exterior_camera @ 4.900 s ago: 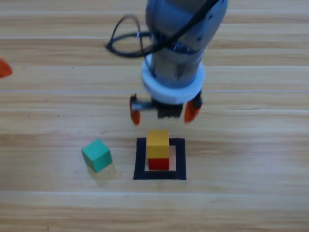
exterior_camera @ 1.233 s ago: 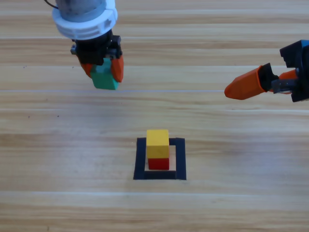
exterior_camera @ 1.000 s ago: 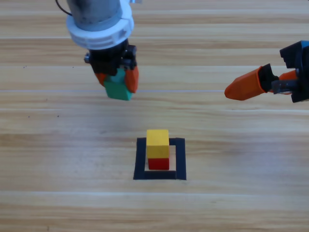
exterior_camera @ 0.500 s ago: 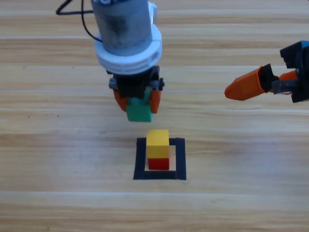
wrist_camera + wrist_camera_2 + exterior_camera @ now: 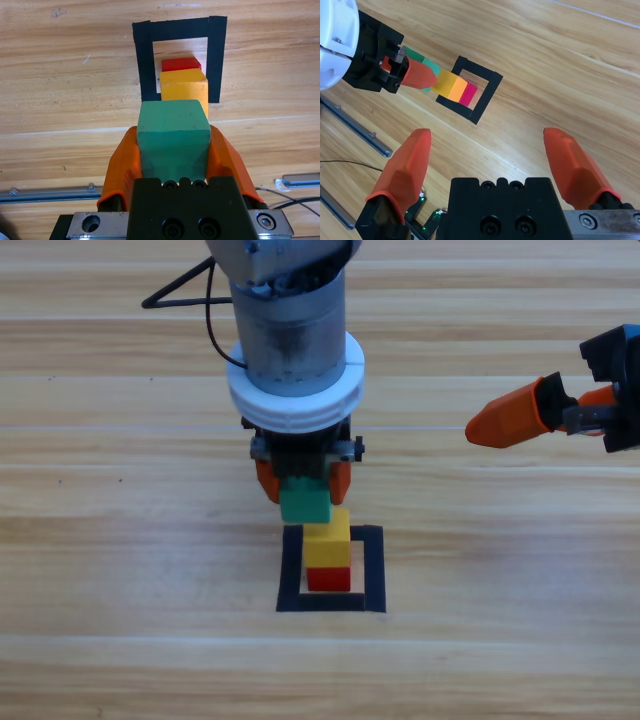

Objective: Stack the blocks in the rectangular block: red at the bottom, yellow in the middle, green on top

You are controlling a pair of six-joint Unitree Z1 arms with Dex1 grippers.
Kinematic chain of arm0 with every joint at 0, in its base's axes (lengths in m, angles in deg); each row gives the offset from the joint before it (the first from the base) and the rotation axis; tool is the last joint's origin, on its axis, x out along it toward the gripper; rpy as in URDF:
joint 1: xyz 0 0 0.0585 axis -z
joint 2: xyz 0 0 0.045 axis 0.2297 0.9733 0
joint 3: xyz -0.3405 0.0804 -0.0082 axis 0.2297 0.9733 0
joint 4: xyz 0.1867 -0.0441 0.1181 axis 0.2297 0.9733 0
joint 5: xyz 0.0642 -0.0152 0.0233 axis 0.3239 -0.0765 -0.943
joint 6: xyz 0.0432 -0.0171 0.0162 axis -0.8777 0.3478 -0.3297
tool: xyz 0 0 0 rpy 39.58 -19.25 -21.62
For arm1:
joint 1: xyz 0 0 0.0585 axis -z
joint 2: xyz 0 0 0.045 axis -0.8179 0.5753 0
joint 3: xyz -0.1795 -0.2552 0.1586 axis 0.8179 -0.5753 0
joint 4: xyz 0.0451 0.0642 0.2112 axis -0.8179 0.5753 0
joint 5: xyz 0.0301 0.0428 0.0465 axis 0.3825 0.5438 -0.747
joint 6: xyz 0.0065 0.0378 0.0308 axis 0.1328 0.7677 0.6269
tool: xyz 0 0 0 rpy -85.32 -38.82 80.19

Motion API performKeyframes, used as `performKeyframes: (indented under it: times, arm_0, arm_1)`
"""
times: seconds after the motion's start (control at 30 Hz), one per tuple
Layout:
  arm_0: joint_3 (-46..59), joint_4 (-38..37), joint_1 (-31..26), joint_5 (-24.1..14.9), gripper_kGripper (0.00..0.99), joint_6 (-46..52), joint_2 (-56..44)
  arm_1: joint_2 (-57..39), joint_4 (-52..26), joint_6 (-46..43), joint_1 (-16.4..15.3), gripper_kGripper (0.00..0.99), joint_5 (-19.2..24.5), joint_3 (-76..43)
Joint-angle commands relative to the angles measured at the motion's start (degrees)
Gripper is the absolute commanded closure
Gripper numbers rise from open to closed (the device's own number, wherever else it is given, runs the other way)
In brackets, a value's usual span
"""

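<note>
Change: the green cube (image 5: 305,503) has been carried by the left gripper (image 5: 302,478) up from the wood left of the taped square, then rightward and nearward; a moment ago it was still short of the stack, and it is now held just at the stack's far edge.

Left gripper: its orange fingers (image 5: 121,165) are clamped on the two sides of the green cube, which is seen lifted clear of the wood in the left wrist view.

Green cube: it is held above and slightly to the far-left of the yellow cube (image 5: 327,538). In the high view its near edge overlaps the yellow cube's far edge, but full alignment has not been reached; whether the two are touching cannot be told.

Stack: the yellow cube is seated on the red cube (image 5: 329,578), and both stand inside the rectangular block (image 5: 290,570) of black tape. The stack has not been shifted during the approach.

Right gripper: it (image 5: 545,415) is parked at the right edge of the tabletop, unchanged, with its fingers (image 5: 405,165) set wide apart and nothing between them.

Meaning for the task: two of three layers are judged done. A small further shift toward the near right is thought to be needed before the green cube can be lowered squarely.

Risk: if the cube is lowered while offset, the yellow cube could be nudged off the red one.
</note>
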Motion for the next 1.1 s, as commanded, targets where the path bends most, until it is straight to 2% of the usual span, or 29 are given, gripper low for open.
performKeyframes:
  times: [0.03, 1.1]
  arm_0:
    - [-1.61, 0.61, 1.46, -1.04, 0.99, 0.42, 3.06]
    - [-3.54, 0.52, 2.61, -2.09, 0.99, 0.24, 6.14]
  arm_1:
    - [1.37, -0.52, -0.04, 1.58, 0.0, -1.09, -1.87]
    - [1.81, -0.52, -0.04, 1.58, 0.0, -1.26, -1.87]
